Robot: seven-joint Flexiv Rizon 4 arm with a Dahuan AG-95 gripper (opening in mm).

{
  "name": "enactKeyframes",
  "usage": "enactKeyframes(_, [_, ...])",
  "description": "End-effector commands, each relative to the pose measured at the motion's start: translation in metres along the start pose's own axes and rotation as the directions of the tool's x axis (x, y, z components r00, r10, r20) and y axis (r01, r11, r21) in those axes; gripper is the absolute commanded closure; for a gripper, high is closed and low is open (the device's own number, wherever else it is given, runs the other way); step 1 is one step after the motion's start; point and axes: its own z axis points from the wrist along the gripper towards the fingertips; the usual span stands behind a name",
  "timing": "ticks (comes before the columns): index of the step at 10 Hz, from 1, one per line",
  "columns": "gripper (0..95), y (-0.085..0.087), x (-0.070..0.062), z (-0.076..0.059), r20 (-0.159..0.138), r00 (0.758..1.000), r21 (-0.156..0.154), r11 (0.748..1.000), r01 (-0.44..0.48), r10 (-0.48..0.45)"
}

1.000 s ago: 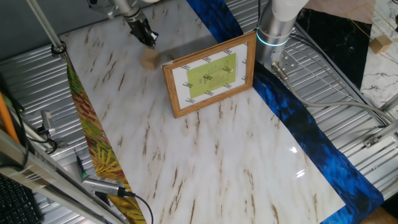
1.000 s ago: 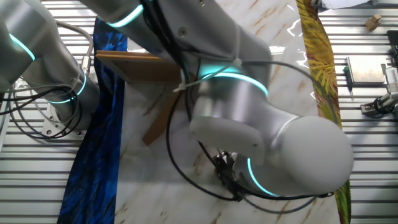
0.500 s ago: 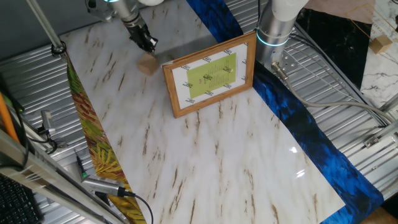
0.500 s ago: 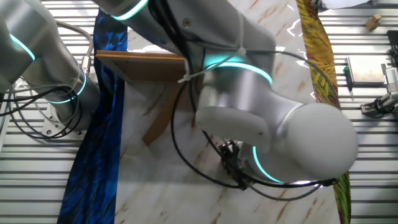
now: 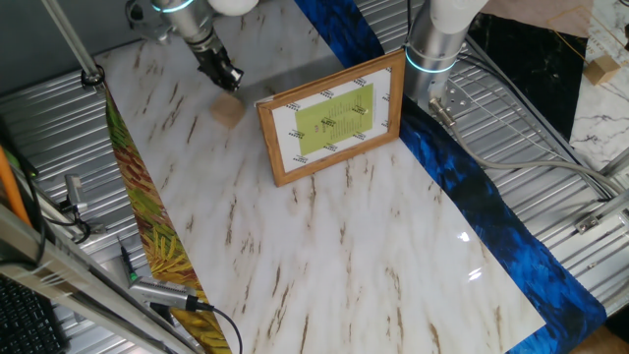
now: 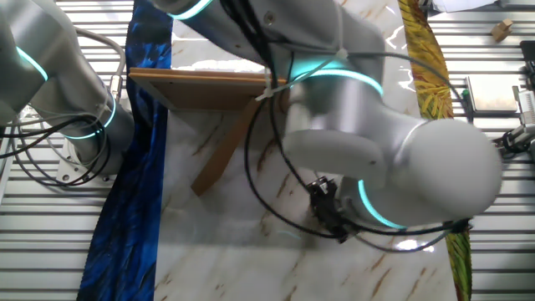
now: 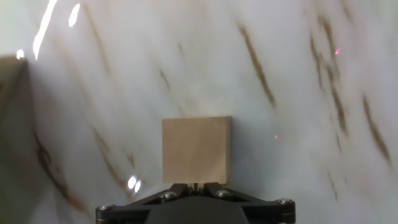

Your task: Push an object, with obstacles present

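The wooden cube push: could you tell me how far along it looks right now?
Done: the gripper has reached the small wooden cube, its closed fingertips right against the near face in the hand view. In hand: pushing the cube across the marble table, beside the picture frame but apart from it. Left: I cannot tell; no goal spot is visible.

I can't read any text from here. The yellow-green sheet (image 5: 330, 120) inside the picture frame (image 5: 332, 118) carries small dark print, but it is too fine for me to make out. I see no legible labels, brands or numbers elsewhere.
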Motion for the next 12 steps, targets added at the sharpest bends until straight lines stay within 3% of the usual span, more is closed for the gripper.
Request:
enactKeyframes(1, [95.0, 0.001, -0.011, -0.001, 0.002, 1.0, 0.001, 1.0, 0.005, -0.005])
enactKeyframes(2, [95.0, 0.003, -0.025, -0.003, 0.004, 1.0, 0.004, 1.0, 0.017, -0.017])
enactKeyframes(4, [95.0, 0.01, -0.028, 0.003, 0.028, 0.999, 0.015, 1.0, 0.023, -0.023])
enactKeyframes(9, [95.0, 0.013, -0.029, 0.002, 0.015, 0.999, 0.025, 0.999, 0.038, -0.038])
enactKeyframes(12, [95.0, 0.009, -0.022, -0.003, 0.008, 0.999, 0.023, 0.999, 0.045, -0.045])
